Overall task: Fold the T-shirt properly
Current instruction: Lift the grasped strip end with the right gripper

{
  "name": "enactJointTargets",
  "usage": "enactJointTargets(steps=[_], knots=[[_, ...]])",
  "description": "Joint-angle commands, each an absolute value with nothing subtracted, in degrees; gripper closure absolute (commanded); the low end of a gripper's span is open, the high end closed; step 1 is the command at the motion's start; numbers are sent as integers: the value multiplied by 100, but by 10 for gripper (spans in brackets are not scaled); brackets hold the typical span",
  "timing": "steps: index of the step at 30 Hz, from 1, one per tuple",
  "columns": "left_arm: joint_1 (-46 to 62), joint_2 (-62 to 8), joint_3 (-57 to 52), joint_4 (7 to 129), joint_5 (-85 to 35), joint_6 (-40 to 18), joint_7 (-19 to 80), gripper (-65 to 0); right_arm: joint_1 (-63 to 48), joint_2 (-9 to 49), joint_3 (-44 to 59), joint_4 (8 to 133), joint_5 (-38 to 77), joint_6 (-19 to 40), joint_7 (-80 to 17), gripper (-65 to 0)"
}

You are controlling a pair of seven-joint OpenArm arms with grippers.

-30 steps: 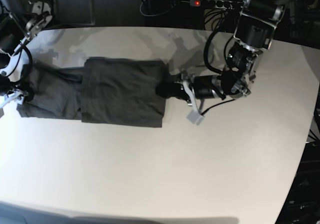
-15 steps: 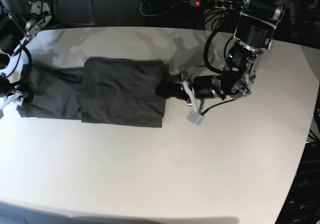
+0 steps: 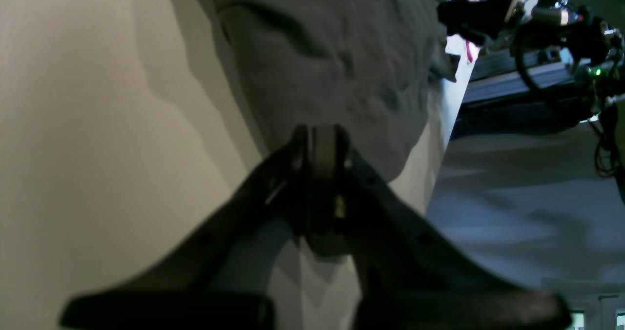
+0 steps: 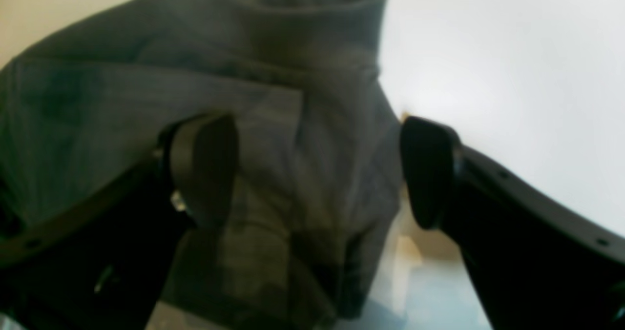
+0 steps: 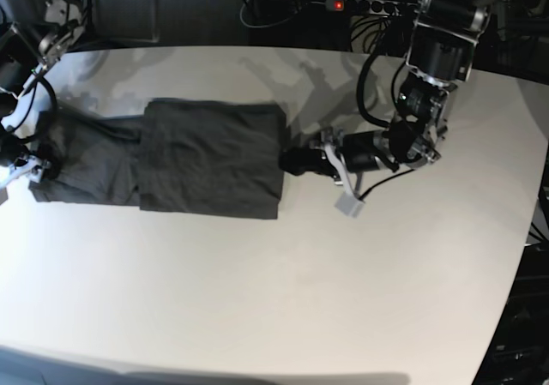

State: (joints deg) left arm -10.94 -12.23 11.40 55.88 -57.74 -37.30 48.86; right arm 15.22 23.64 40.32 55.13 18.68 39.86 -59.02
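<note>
The dark grey T-shirt (image 5: 210, 158) lies flat on the white table (image 5: 300, 299) as a long band, with one end folded over its middle. My left gripper (image 5: 287, 160) lies low at the shirt's right edge. In the left wrist view the left gripper (image 3: 320, 144) is shut, its tips against the wrinkled T-shirt (image 3: 337, 61), and I see no cloth between them. My right gripper (image 5: 36, 169) is at the shirt's left end. It stands open (image 4: 317, 174), one finger (image 4: 205, 169) over the T-shirt (image 4: 302, 125), the other finger (image 4: 429, 174) at its edge.
A power strip (image 5: 360, 5) with a red light and loose cables lie along the table's far edge. A small white block (image 5: 349, 205) hangs below the left arm. The table's rounded right edge (image 5: 536, 196) is near.
My left gripper has drawn back a little to the right, off the shirt's right edge. The shirt and my right gripper have stayed put.
</note>
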Motion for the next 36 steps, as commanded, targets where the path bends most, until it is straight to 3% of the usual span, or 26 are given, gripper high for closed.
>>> enactJointTargets(steps=[1,14,20,22,30,36], knots=[[-1068,-1297,1130,5552,-5560,-3486,5033,-23,1604,2466,4031,5490,1868,4000,-5868,-511],[-1033,-1297,1130,5552,-5560,-3486,5033,-23,1596,2352,4031,5420,1859,4000,-5938,-489],[-1033,-1297,1130,5552,-5560,-3486,5033,-23,1596,2281,4031,5446,1859,4000,-6123,-234],[-1033,-1297,1130,5552,-5560,-3486,5033,-23,1596,2273,4031,5446,1859,4000,-6141,-176],[-1033,-1297,1130,5552,-5560,-3486,5033,-23,1596,2316,3688,5481,1859,4000,-6132,-3],[-1033,-1297,1130,5552,-5569,-3486,5033,-23,1341,2299,3547,6343,1877,4000,-6132,-4]])
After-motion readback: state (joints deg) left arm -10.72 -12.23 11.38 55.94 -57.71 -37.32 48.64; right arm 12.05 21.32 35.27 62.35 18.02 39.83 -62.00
